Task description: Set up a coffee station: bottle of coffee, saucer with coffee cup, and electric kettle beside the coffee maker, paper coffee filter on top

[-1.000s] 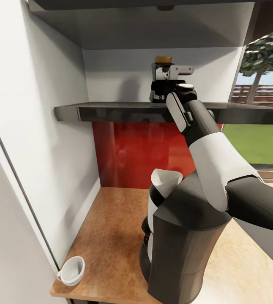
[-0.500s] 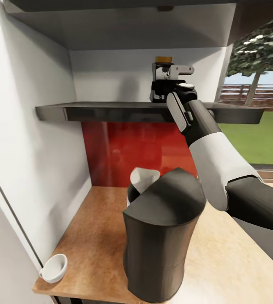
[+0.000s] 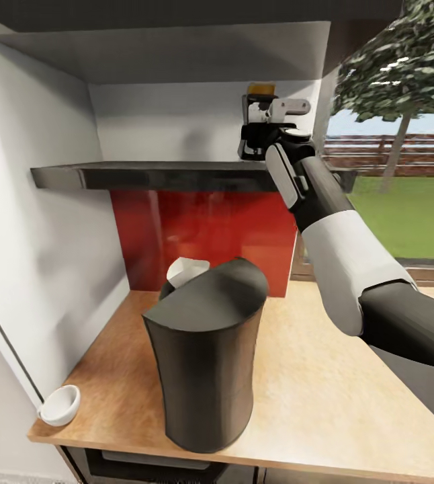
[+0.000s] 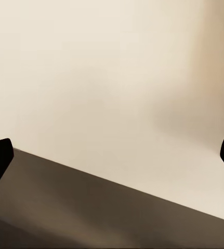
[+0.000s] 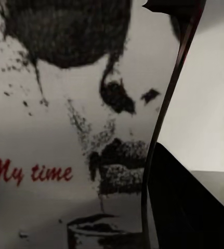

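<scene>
In the head view my right arm reaches up to the dark shelf [image 3: 150, 176]. My right gripper [image 3: 261, 131] is shut on the bottle of coffee [image 3: 261, 89], which has a yellow lid and is held in the air near the shelf's right end. The right wrist view shows the bottle's label [image 5: 65, 129] up close, reading "My time". On the wooden countertop [image 3: 324, 376] stands the dark coffee maker [image 3: 207, 356], a white paper filter [image 3: 185, 269] poking from its top. A white coffee cup [image 3: 60, 405] sits at the counter's front left corner. My left gripper [image 4: 112, 155] is open before a pale surface.
A red backsplash [image 3: 203, 235] runs under the shelf. A white wall [image 3: 35, 235] closes the counter's left side. To the right a window [image 3: 405, 168] looks onto grass and trees. An upper shelf board [image 3: 177, 47] hangs close over the bottle.
The camera has swung, so the coffee maker and cup sit further left in the picture. My right gripper and the bottle are now nearer the shelf's right end.
</scene>
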{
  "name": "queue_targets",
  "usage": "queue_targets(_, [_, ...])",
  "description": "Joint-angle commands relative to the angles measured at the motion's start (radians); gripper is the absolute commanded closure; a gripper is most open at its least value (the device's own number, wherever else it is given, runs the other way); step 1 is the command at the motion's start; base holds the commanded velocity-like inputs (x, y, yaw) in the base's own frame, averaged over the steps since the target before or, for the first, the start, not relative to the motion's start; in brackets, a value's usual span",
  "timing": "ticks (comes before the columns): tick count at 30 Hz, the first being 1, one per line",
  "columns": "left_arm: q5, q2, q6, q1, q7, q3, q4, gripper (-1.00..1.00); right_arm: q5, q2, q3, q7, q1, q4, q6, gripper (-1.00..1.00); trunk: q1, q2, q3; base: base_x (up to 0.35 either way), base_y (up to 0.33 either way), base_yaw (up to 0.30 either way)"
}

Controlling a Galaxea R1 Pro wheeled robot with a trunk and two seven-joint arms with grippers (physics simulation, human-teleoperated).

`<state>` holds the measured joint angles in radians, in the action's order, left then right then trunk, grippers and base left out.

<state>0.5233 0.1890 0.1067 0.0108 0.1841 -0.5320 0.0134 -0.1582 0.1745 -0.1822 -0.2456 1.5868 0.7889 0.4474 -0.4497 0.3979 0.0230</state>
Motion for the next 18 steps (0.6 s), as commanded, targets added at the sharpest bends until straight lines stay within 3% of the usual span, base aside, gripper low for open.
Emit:
queue_targets(1, [0.011, -0.001, 0.004, 0.000, 0.002, -0.008, 0.002, -1.00, -0.012, 0.000, -0.002, -0.011, 0.001, 0.005, 0.003, 1.00, 0.000, 0.002, 0.002, -0.174, -0.245, 0.000])
queue_targets(18, [0.011, -0.001, 0.004, 0.000, 0.002, -0.006, 0.002, -1.00, -0.011, 0.000, 0.000, -0.011, 0.001, 0.033, 0.033, 1.00, 0.000, 0.002, 0.002, -0.182, -0.236, 0.000])
